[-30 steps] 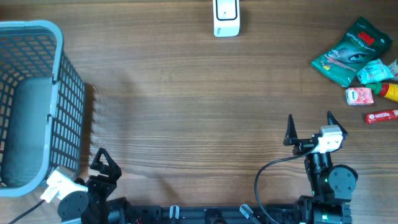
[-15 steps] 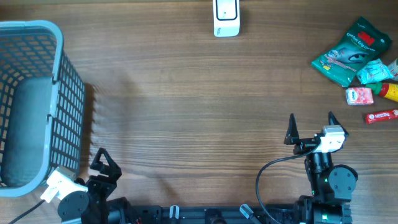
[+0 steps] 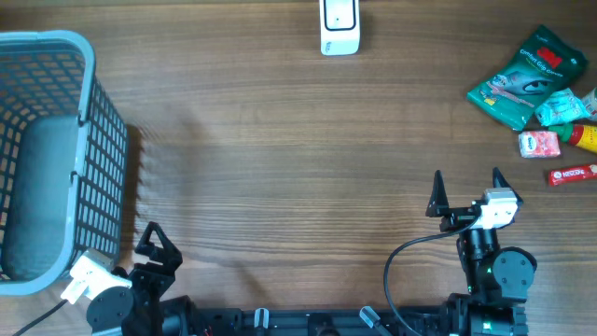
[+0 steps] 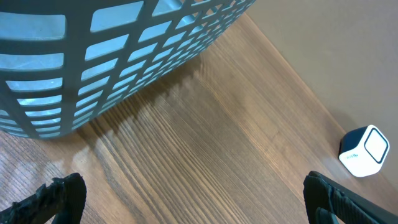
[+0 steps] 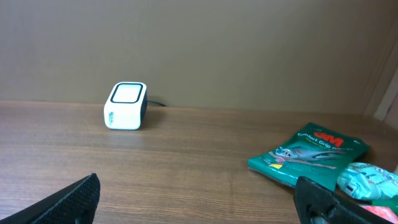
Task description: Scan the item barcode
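The right fingers (image 3: 437,193) stand wide apart with nothing between them, about halfway back over the tabletop (image 3: 280,168). The left fingers (image 4: 57,198) are spread just as wide and bare, close by the near corner of the blue basket (image 3: 104,121). Beyond the right arm, at the far right, the goods lie bunched together: a green packet (image 3: 525,77), a teal pouch (image 3: 562,105) touching it, a pink box (image 3: 539,144) and a red bar (image 3: 571,175). The white scanner (image 3: 339,26) sits at the far edge, well apart from them.
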{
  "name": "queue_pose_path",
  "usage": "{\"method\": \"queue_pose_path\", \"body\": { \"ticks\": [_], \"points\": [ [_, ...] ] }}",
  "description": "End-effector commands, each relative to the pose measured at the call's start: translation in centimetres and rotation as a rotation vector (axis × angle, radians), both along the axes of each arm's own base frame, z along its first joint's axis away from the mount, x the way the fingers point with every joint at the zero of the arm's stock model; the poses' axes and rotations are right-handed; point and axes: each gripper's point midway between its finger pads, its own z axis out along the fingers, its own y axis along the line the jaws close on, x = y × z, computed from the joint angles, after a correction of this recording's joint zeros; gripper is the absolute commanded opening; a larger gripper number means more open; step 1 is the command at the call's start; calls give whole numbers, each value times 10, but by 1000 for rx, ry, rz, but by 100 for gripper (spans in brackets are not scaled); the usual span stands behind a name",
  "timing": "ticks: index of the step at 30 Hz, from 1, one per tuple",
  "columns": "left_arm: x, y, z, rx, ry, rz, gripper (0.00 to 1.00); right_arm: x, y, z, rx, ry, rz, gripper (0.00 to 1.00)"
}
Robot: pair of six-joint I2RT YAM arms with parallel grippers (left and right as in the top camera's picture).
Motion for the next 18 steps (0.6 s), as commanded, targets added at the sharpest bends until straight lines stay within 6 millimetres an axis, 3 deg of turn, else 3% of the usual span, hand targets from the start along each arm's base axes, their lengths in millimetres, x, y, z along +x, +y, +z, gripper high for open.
{"method": "queue_pose_path", "body": {
  "ticks": [1,11,14,18],
  "points": [
    [-1,2,0,2,-2,16,100,-1,-3,2,17,-11,-17,100],
    [-1,2,0,1,-6,15,100,-1,-3,2,17,-11,-17,100],
    [8,-13,1,-39,-28,-74,100,-1,-3,2,17,-11,-17,100],
    [28,-26,34,0,-174,-187,100,-1,-3,2,17,-10,-17,100]
  ]
}}
